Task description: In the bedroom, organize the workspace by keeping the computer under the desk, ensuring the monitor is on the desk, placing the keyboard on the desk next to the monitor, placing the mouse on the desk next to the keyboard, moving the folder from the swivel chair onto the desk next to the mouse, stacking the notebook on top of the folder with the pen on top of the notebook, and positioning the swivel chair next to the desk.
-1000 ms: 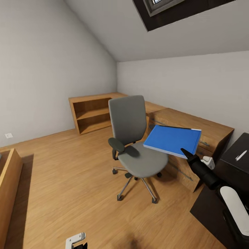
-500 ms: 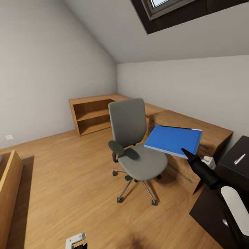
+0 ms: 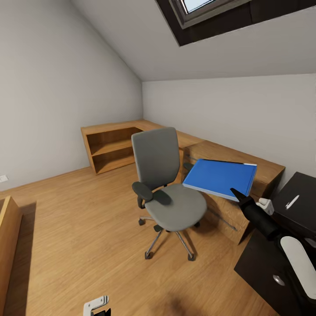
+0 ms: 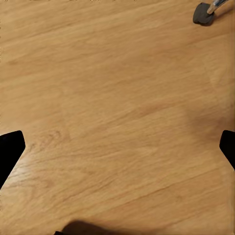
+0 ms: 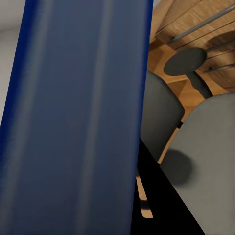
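The right tool (image 3: 234, 193) is clamped on the blue folder (image 3: 219, 177), held slightly tilted in the air beside the grey swivel chair (image 3: 169, 193). The pen (image 3: 292, 201) lies on the black surface (image 3: 307, 188). The left tool (image 4: 117, 147) hangs spread apart over wooden floor (image 3: 87, 228). No readable writing anywhere.

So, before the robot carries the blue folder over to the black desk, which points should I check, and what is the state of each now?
1. Right gripper grips the folder: ok, it holds one corner, folder lifted.
2. Folder clear of the swivel chair: ok, it hangs beside the seat, not on it.
3. Folder level: not ok, it tilts slightly.
4. Free space on the desk: cannot tell, little of its top shows.
5. Pen out of the way: cannot tell, it lies on a dark surface nearby.
6. Left gripper free: ok, fingers apart over bare floor.
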